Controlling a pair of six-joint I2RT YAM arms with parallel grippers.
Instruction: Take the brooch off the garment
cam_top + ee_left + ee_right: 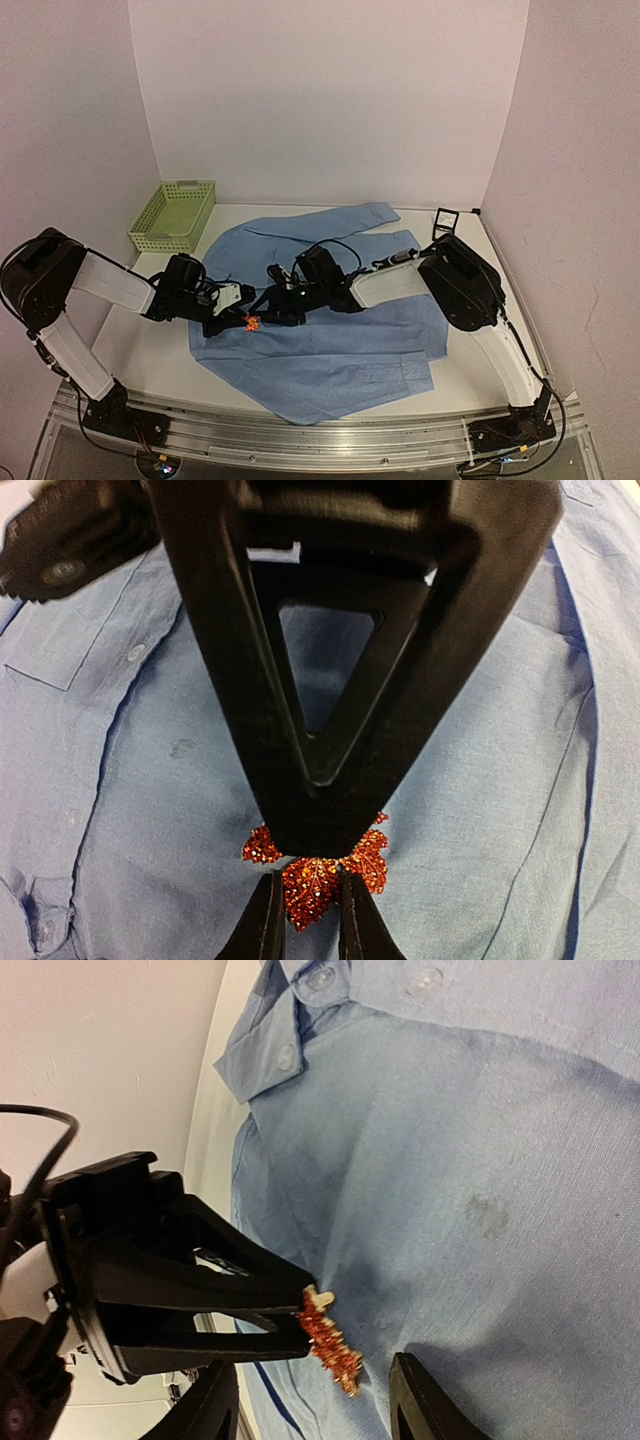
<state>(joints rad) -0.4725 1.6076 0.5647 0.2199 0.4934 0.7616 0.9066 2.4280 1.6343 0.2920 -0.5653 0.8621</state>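
The garment, a light blue shirt (330, 350), lies spread on the white table. The brooch (251, 323), a small orange-red glittery leaf cluster, sits at the shirt's left part. My left gripper (243, 321) is shut on the brooch; in the left wrist view its two fingers pinch one leaf of the brooch (312, 880) over the shirt (480, 780). My right gripper (268, 310) is open. In the right wrist view it (312, 1380) straddles the brooch (330, 1345), whose pale back shows slightly off the shirt (480, 1140). A right finger (310, 730) covers the brooch's far part.
A green mesh basket (172, 215) stands at the back left. A small black square box (446, 222) stands at the back right by the wall. White walls close in the table on three sides.
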